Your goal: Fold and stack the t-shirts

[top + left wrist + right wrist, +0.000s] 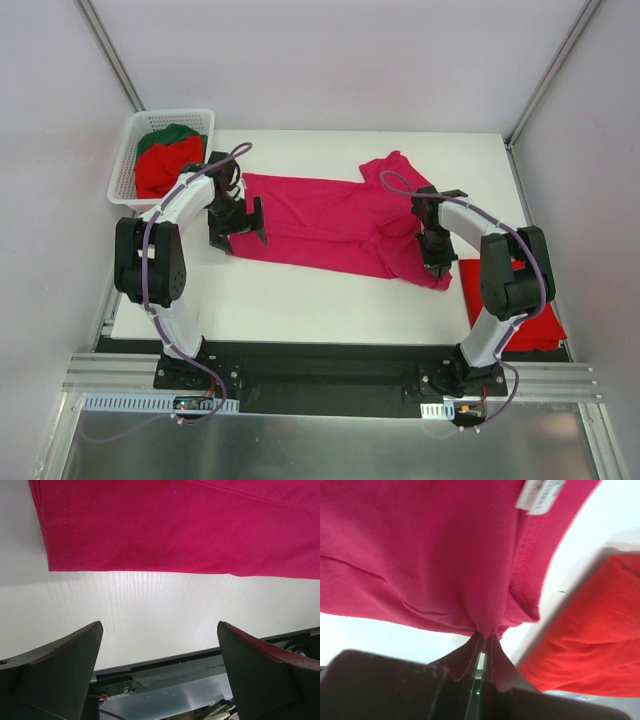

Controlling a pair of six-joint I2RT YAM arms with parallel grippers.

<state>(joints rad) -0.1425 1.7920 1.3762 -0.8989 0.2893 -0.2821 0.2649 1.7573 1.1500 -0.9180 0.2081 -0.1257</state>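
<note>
You get bright, even light and only soft shadows. Left wrist view: glare patch on the white table (150,595), left gripper (160,625) fingers sharp. Right wrist view: magenta t-shirt (445,555) soft, label (540,495) unreadable.

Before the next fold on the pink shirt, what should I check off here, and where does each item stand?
1. The right gripper clamps the magenta shirt: ok, jaws shut on a pinch of cloth.
2. The left gripper holds the shirt: not ok, it is open over the table, with the hem just ahead of it.
3. The shirt lies flat: not ok, it is bunched at its right end.
4. Number of layers in the right pinch: cannot tell.
5. The folded red shirt lies apart from the magenta one: ok, it sits at the table's right edge.
</note>
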